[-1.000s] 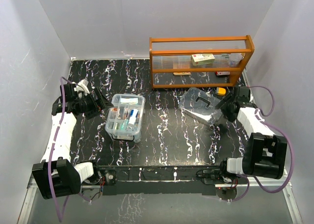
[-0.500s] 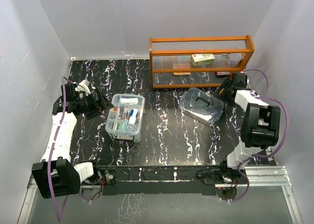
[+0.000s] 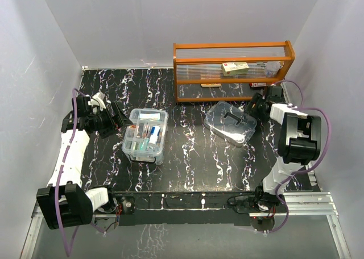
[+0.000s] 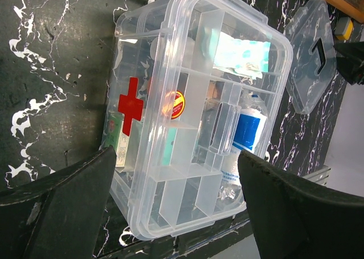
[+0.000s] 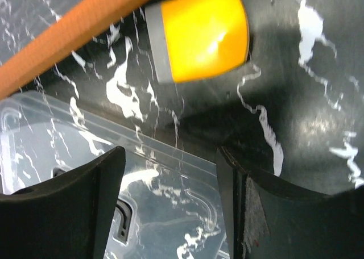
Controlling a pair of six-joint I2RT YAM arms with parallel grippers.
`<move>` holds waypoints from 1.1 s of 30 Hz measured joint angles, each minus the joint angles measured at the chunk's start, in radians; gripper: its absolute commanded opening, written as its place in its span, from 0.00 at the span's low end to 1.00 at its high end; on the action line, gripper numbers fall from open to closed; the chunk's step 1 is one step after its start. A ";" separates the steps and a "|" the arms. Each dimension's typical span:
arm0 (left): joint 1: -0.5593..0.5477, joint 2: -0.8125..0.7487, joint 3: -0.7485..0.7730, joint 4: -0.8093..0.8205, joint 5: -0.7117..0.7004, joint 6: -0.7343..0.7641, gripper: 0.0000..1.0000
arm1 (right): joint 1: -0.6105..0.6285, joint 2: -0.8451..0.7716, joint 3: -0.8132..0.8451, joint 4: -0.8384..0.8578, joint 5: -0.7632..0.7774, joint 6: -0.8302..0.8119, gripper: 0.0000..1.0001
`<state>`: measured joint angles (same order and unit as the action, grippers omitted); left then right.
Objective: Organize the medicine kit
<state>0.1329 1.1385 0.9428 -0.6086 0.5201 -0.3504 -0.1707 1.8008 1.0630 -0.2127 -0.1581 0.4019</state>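
The medicine kit (image 3: pixel 145 135) is a clear box standing open left of centre. The left wrist view shows its red cross (image 4: pixel 130 105), its divided insert tray (image 4: pixel 196 157), and small packets and a blue-and-white tube (image 4: pixel 248 131) inside. My left gripper (image 3: pixel 118 118) hovers just left of the kit, open (image 4: pixel 176 158). The clear lid (image 3: pixel 230 121) with its dark handle lies apart on the table. My right gripper (image 3: pixel 257 107) stands open (image 5: pixel 168 157) over the lid's (image 5: pixel 142 174) far right edge, beside a yellow capsule-like thing (image 5: pixel 202 34).
The orange wooden rack (image 3: pixel 233 49) with a ribbed clear panel stands at the back right, close behind my right gripper. It holds a green-and-white box (image 3: pixel 235 67); a red packet (image 3: pixel 259 84) lies at its foot. White walls close in both sides.
My right arm has swung up from the near right, and its gripper now covers the yellow thing at the lid's far corner. The lid shifted slightly left. The left arm stayed put.
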 measured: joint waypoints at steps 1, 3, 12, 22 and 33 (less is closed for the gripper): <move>-0.002 0.000 0.000 0.000 0.000 0.000 0.87 | 0.002 -0.011 -0.013 0.000 -0.003 0.000 0.63; -0.004 0.002 0.000 0.001 0.000 0.001 0.87 | 0.007 -0.052 -0.058 -0.008 -0.010 0.002 0.61; -0.008 0.005 0.000 0.001 -0.002 0.003 0.87 | 0.189 -0.264 -0.270 -0.072 -0.007 0.078 0.58; -0.009 0.005 0.001 0.000 -0.002 0.002 0.87 | 0.315 -0.416 -0.303 -0.187 0.104 0.093 0.73; -0.009 0.004 0.015 -0.007 -0.002 0.002 0.88 | 0.387 -0.194 -0.044 -0.255 0.174 -0.031 0.77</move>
<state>0.1238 1.1427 0.9577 -0.6155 0.5182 -0.3481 0.2165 1.6070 1.0187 -0.4679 0.0162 0.3710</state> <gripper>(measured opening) 0.872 0.788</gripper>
